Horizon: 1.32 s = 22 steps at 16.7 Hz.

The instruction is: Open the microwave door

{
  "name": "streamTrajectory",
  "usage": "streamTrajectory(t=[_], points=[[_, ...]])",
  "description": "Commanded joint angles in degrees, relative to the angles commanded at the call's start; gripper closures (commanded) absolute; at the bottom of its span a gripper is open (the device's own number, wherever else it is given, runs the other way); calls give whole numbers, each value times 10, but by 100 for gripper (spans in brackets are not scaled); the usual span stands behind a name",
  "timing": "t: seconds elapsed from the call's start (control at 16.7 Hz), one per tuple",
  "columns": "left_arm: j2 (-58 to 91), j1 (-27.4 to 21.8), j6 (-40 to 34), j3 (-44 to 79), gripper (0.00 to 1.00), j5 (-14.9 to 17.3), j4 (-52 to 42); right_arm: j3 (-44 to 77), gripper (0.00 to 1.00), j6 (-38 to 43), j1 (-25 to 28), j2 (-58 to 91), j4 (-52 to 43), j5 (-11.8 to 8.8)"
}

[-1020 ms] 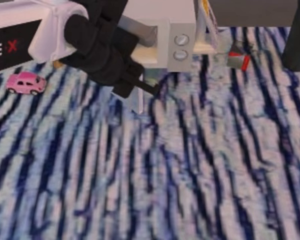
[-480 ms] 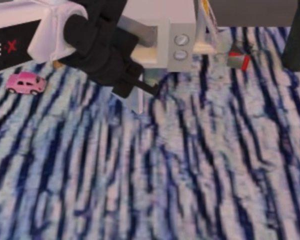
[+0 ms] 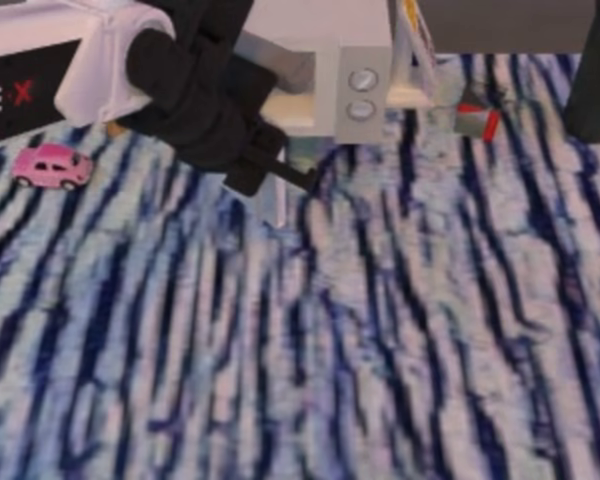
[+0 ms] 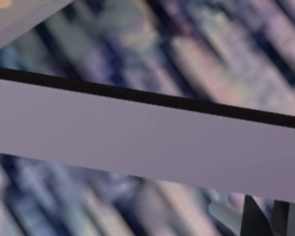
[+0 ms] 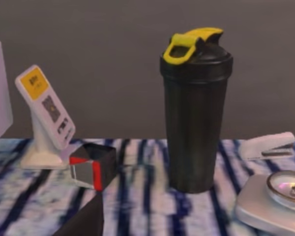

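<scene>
Left gripper (image 3: 302, 178) sits right at the free edge of the light grey microwave door (image 3: 281, 190), which is swung out toward the counter (image 3: 400, 330) from the small light grey boxy microwave (image 3: 325, 60) just behind the fingers. Can't tell whether the fingers are clenched on the door edge. Judgement: door looks partly to mostly open, only the last swing left. Right arm (image 3: 595, 70) is parked far off to the side.

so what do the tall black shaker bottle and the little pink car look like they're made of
Shaker bottle: looks like hard plastic, dark with a soft satin sheen down its side, and a glossy yellow flip cap. Pink car: seems a smooth painted toy, plastic or die-cast; the top view cannot settle which.
</scene>
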Motion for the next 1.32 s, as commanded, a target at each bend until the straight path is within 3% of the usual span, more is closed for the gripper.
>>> streamTrajectory(t=[0.48,1.02,1.32], points=[[1,-2,0,-3,100,4,0,0,0,0,0,0,0,0],[-32,33,93,-40,100,52,-5,0,0,0,0,0,0,0],[-33,34,94,-40,100,53,-4,0,0,0,0,0,0,0]])
